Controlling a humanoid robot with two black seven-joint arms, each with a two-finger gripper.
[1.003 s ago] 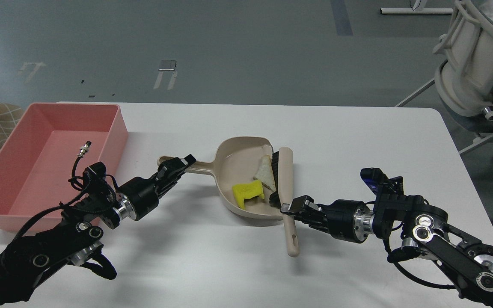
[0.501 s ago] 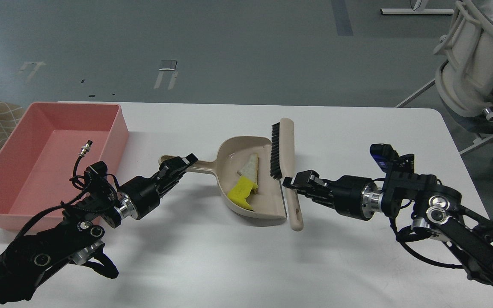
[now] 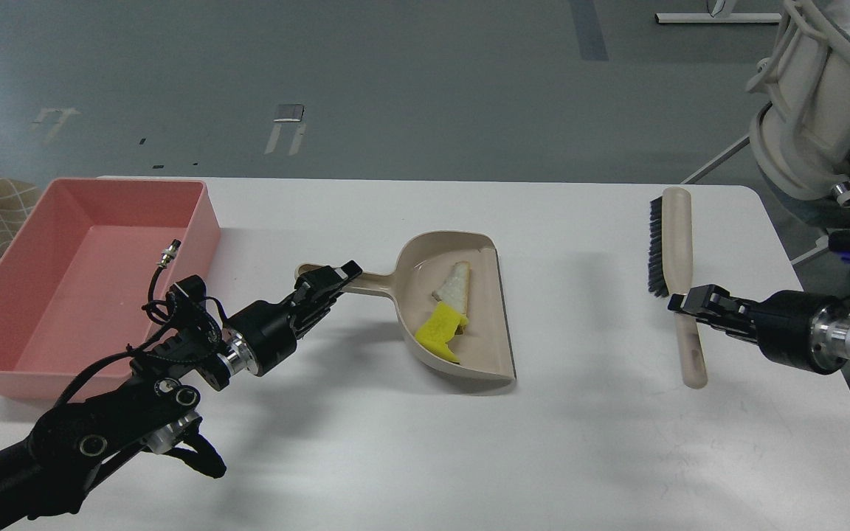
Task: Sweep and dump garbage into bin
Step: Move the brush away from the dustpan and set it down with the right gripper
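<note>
The garbage lies in the beige dustpan (image 3: 485,310): a bright yellow spongy chunk (image 3: 440,333) and a pale wedge slice (image 3: 454,284) just behind it. My left gripper (image 3: 329,278) is shut on the dustpan's long handle (image 3: 373,281), with the pan near the table's middle. My right gripper (image 3: 685,303) is shut on the handle of the beige black-bristled brush (image 3: 672,251), held at the right side of the table, well away from the pan. The salmon-pink bin (image 3: 63,280) stands at the table's left edge, with nothing in it.
The white table (image 3: 425,442) ends close to my right arm. A pale office chair (image 3: 816,103) stands beyond the far right corner. A checked fabric shows at the far left beside the bin.
My right gripper has carried the brush off the dustpan's mouth far to the right. The dustpan with both scraps has shifted slightly right, its open edge lifted a little.
</note>
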